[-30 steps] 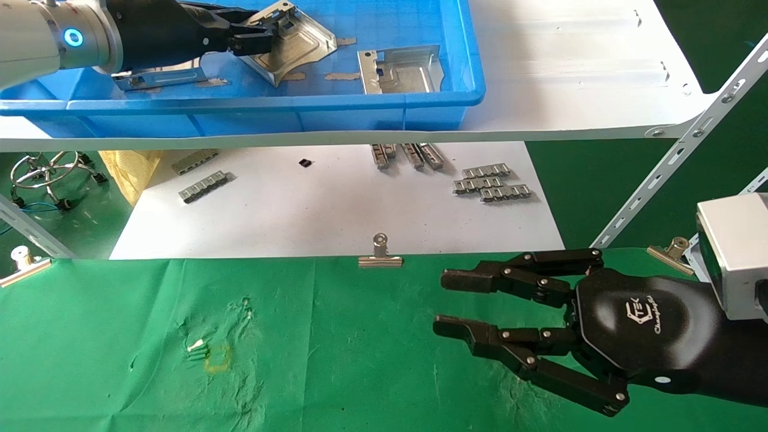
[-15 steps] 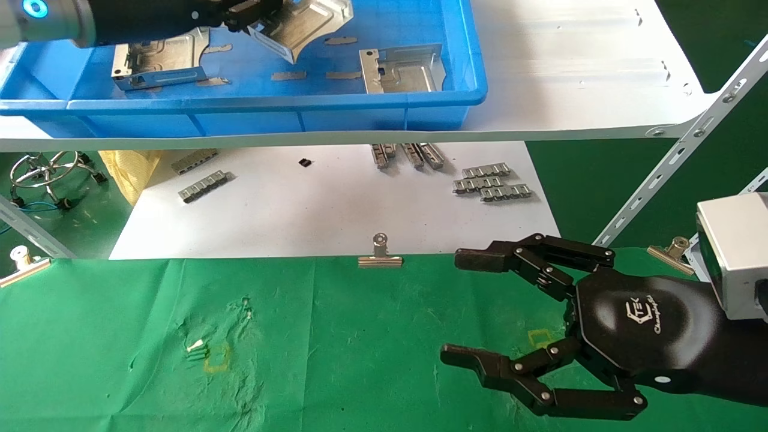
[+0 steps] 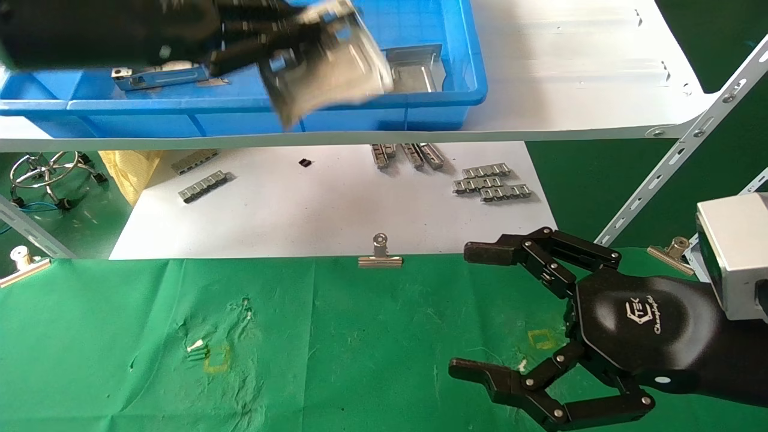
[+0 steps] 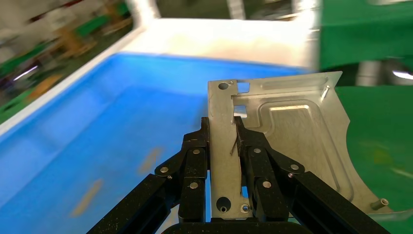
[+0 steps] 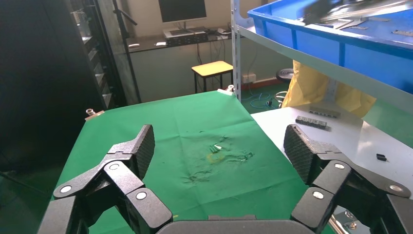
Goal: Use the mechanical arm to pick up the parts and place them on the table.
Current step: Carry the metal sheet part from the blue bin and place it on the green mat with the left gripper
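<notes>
My left gripper [image 3: 282, 45] is shut on a silver-grey stamped bracket [image 3: 327, 66] and holds it in the air above the front wall of the blue tray [image 3: 180, 108]. In the left wrist view the fingers [image 4: 221, 129] pinch the bracket's [image 4: 297, 141] folded side wall. Two more brackets lie in the tray, one at the right [image 3: 417, 75] and one at the left [image 3: 159, 75], partly hidden by the arm. My right gripper [image 3: 467, 309] hovers wide open and empty over the green table [image 3: 336, 336], also seen in the right wrist view [image 5: 219, 146].
The tray stands on a white shelf board [image 3: 570, 66] carried by a slanted perforated strut [image 3: 684, 144]. Below it a white sheet [image 3: 300, 210] holds grey connector strips [image 3: 492, 183]. Binder clips [image 3: 380, 255] pin the cloth's far edge. A yellow mark [image 3: 217, 358] is on the cloth.
The left gripper has lifted the bracket out of the tray and carried it toward the tray's front wall. The right gripper's fingers have spread wider.
</notes>
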Available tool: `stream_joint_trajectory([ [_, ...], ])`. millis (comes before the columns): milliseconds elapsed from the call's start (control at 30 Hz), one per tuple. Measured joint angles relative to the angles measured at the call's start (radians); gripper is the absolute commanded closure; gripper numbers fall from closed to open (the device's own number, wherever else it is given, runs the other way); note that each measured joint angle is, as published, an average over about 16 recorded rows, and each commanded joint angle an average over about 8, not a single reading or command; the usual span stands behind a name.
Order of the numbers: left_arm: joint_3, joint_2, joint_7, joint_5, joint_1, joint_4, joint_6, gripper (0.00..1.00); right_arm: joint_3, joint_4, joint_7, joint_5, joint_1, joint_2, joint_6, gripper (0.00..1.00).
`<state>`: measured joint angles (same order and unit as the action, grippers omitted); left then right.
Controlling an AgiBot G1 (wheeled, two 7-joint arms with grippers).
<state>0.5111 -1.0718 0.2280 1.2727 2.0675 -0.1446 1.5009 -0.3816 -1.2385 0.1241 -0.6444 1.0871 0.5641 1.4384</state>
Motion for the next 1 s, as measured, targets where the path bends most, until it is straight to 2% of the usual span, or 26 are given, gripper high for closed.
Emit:
stream_joint_trajectory([
  [233,0.055,0.111,0.082,-0.126,-0.123,-0.216,0.104,1.00,0.000,0.000,0.000,0.000,0.000,0.000,0.000,0.00],
  [433,0.159,0.236,0.130,-0.269,-0.260,-0.437,0.107,1.00,0.000,0.000,0.000,0.000,0.000,0.000,0.000,0.00],
  [567,0.244,0.295,0.190,-0.315,-0.333,-0.512,0.093,1.00,0.000,0.000,0.000,0.000,0.000,0.000,0.000,0.00],
  [733,0.330,0.318,0.306,-0.295,-0.379,-0.465,0.070,1.00,0.000,0.000,0.000,0.000,0.000,0.000,0.000,0.00],
  [1000,0.408,0.267,0.523,-0.181,-0.399,-0.239,0.036,1.00,0.000,0.000,0.000,0.000,0.000,0.000,0.000,0.00],
])
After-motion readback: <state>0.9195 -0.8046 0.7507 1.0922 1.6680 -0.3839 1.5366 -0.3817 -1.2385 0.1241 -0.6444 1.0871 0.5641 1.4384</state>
